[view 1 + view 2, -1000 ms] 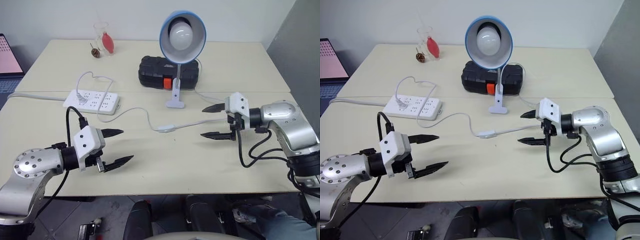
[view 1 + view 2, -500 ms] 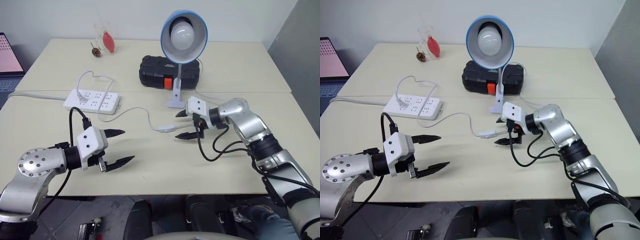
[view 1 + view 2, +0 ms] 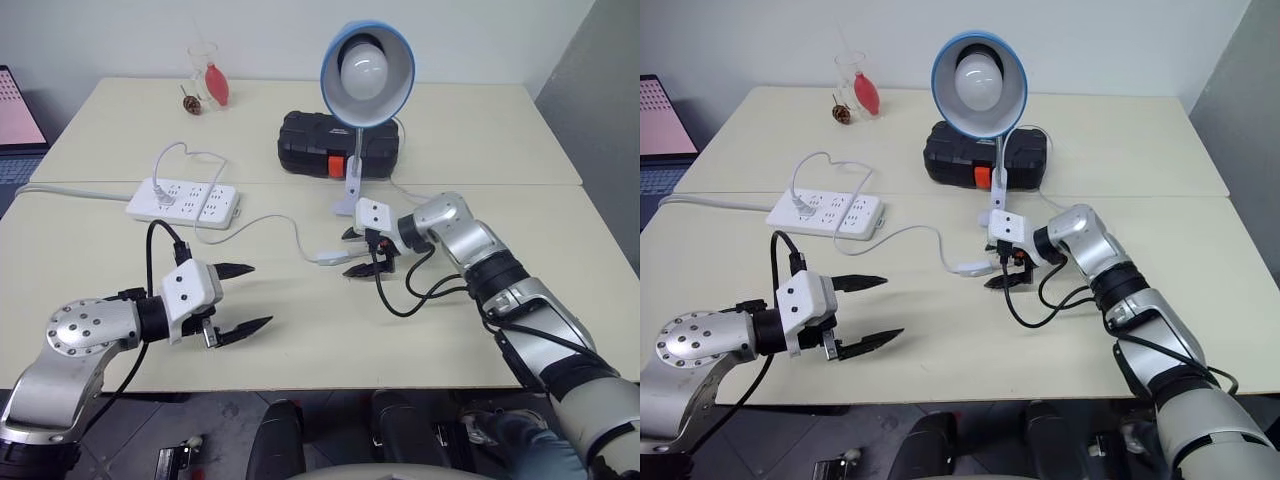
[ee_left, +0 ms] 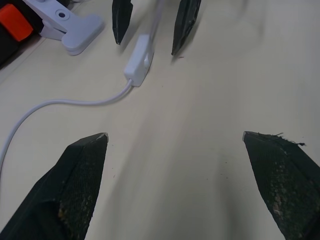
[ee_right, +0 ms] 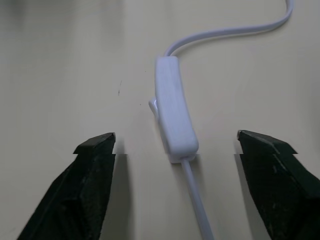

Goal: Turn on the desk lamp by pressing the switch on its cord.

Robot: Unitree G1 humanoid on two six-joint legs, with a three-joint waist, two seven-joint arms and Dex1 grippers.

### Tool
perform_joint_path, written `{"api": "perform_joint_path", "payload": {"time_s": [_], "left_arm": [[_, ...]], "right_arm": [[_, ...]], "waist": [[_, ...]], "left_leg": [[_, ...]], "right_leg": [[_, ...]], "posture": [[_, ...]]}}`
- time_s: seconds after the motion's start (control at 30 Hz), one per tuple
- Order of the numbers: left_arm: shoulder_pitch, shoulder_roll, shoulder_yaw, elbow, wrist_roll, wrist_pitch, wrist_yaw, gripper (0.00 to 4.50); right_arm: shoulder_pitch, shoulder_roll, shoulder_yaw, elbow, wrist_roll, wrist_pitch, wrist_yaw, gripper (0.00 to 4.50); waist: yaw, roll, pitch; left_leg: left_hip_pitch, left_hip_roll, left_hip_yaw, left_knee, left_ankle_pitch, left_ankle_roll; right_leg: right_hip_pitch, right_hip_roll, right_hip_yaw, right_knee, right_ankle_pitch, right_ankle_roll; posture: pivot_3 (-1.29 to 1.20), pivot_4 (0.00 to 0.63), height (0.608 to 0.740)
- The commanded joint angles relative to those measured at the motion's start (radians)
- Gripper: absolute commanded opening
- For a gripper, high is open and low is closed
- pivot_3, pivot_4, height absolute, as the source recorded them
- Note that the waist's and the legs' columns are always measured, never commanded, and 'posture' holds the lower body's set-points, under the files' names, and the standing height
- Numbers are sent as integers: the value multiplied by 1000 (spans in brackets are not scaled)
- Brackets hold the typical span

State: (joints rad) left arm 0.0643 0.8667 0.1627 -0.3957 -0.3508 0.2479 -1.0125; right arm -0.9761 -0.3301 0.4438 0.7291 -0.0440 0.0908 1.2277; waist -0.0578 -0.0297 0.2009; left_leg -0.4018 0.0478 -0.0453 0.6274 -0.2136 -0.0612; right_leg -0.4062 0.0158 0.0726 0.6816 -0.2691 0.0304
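The desk lamp (image 3: 366,62) has a blue shade and an unlit white bulb, and stands on its white base (image 3: 350,205) mid-table. Its thin white cord (image 3: 270,220) runs to the switch (image 3: 330,257) lying flat on the table. My right gripper (image 3: 347,253) points left at the switch's right end, open, one finger (image 5: 95,152) on each side of the cord, touching nothing. The right wrist view has the switch (image 5: 173,112) just ahead of the fingertips. My left gripper (image 3: 258,296) hovers open and empty at the near left, facing the switch (image 4: 139,62).
A white power strip (image 3: 183,202) with a plug in it lies at the left. A black case (image 3: 335,145) sits behind the lamp. A glass with a red object (image 3: 208,75) stands at the far edge. A black cable (image 3: 410,290) loops under my right arm.
My right gripper has swung left and down from the table's right side to the switch, and its fingers have drawn somewhat closer together. The left gripper has stayed put.
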Motion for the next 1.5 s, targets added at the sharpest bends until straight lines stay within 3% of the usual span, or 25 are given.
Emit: {"api": "perform_joint_path", "payload": {"time_s": [0.03,0.2,0.4,0.57,0.93,1.5], "left_arm": [[-8,-10,2,-7,2,-27,6,4500],[-19,-17,-6,8,5,-36,6,4500],[-33,-29,-13,23,5,-37,12,4500],[-71,-56,-24,25,-15,-9,26,4500],[-272,-88,-112,45,-90,146,1,4500],[-394,-147,-222,117,-94,198,-51,4500]], "right_arm": [[-37,10,-24,21,-11,-29,9,3028],[-46,19,-29,47,-22,-48,8,1691],[-43,13,-32,22,-16,-51,33,433],[-21,-11,-46,-63,5,-14,74,389],[90,-96,-69,-532,108,279,137,389],[113,-128,-35,-679,123,304,130,389]], "waist": [[0,0,0],[0,0,0],[0,0,0],[0,0,0],[2,0,0],[1,0,0]], "left_leg": [[0,0,0,0,0,0],[0,0,0,0,0,0],[0,0,0,0,0,0],[0,0,0,0,0,0],[-1,-1,-3,0,0,0],[-1,-1,-3,0,0,0]], "right_leg": [[0,0,0,0,0,0],[0,0,0,0,0,0],[0,0,0,0,0,0],[0,0,0,0,0,0],[0,0,-1,0,0,0],[0,1,-2,0,0,0]], "posture": [[0,150,740],[0,150,740],[0,150,740],[0,150,740],[0,150,740],[0,150,740]]}}
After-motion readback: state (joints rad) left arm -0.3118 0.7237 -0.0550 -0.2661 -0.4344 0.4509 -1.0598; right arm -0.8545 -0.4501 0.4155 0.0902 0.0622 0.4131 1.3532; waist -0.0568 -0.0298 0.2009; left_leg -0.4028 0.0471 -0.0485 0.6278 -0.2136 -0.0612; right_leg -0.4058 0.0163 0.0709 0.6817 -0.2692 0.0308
